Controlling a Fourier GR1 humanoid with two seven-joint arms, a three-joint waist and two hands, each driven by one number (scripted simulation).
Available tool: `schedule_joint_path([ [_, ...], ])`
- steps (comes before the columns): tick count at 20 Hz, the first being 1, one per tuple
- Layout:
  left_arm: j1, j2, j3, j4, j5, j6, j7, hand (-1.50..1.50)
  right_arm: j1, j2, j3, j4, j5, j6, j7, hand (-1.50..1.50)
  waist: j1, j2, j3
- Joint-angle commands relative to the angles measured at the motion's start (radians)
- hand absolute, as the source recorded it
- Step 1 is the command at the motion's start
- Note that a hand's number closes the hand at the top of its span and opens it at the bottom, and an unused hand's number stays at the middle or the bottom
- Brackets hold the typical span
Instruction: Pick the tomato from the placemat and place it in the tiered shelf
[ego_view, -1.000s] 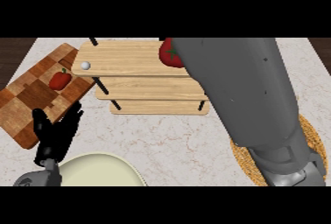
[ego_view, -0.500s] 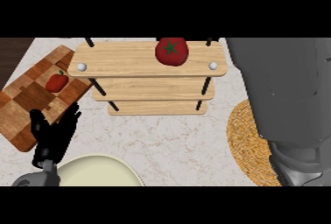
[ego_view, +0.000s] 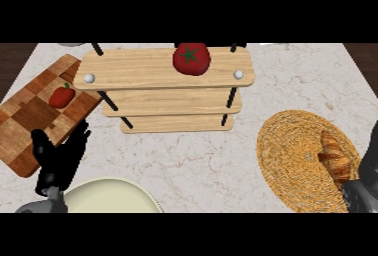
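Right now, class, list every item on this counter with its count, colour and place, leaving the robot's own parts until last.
tomato: one, red, on the tiered shelf's top board.
tiered shelf: one, light wood with black posts, upper centre.
chopping board: one, brown chequered wood, left.
small red vegetable: one, on the chopping board.
placemat: one, woven straw-yellow, right.
croissant: one, golden brown, on the placemat.
plate: one, cream, bottom left.
left hand: one, black, open, lower left.
right hand: black, at the bottom right edge.

The counter (ego_view: 199, 160) is pale veined marble under even light, with dark wood floor (ego_view: 15, 52) visible past its two far corners.
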Motion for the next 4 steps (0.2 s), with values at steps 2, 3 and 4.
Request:
schedule_joint_path([
  [2,0.009,0.001,0.002,0.075,-0.009,-0.02,-0.056,0.0,0.119,-0.063,-0.048,-0.213,-0.115,0.145,0.111,-1.5,0.001,0.005,-0.005],
  [3,-0.031,-0.026,-0.025,0.051,-0.029,0.021,0.001,0.0,0.119,-0.092,-0.081,-0.209,-0.172,0.163,0.083,-1.5,0.003,0.006,-0.005],
  [4,-0.022,-0.002,0.001,0.015,0.009,-0.002,0.037,0.0,0.202,-0.091,-0.086,-0.259,-0.173,0.16,0.071,-1.5,0.006,0.006,-0.004],
])
